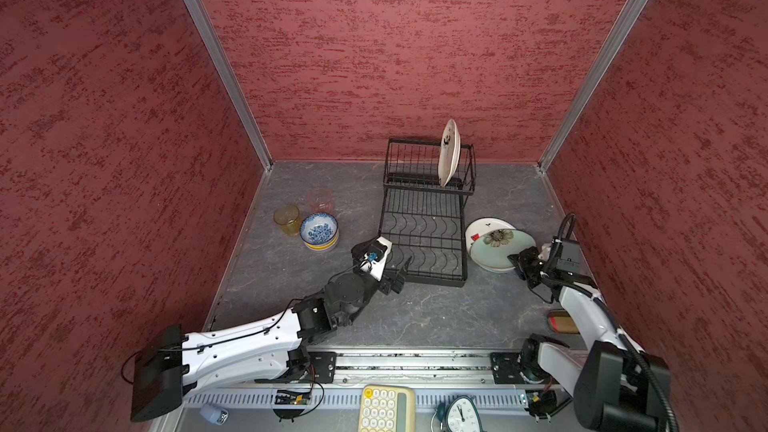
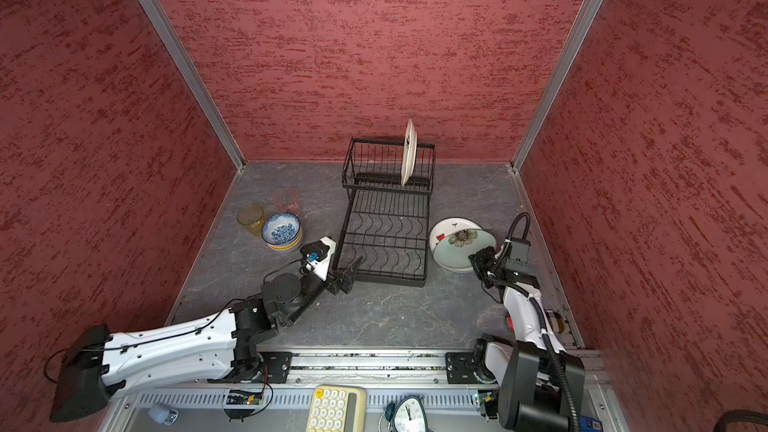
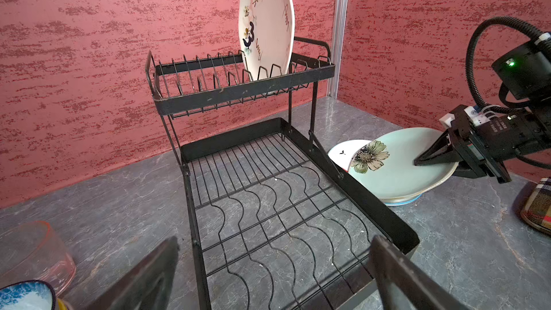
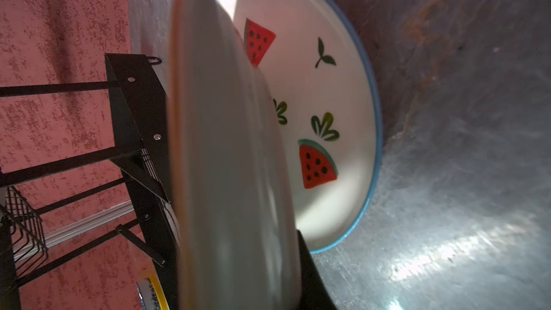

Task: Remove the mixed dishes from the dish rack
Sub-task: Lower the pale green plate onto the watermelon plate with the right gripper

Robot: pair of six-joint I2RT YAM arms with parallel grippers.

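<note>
Right gripper (image 1: 519, 263) pinches green plate (image 1: 494, 253) rim; left gripper (image 1: 400, 275) agape.

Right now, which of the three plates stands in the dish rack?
The cream plate, upright in the top basket of the dish rack. The pale green plate sits over the watermelon plate, outside the rack.

A pale green plate (image 4: 226, 150) fills the middle edge-on, blurred and close to the lens. Beyond it lies the blue-rimmed watermelon-print plate (image 4: 328, 90), flat on the grey table (image 4: 462, 174) and partly hidden by it; whether the two touch cannot be told. A dark gripper finger (image 4: 313, 278) sits against the pale green plate's rim on that side. On its other side stand the black dish rack (image 4: 134, 93) and red wall (image 4: 59, 25), plus a yellow sliver (image 4: 152, 290) too small to identify.
</note>
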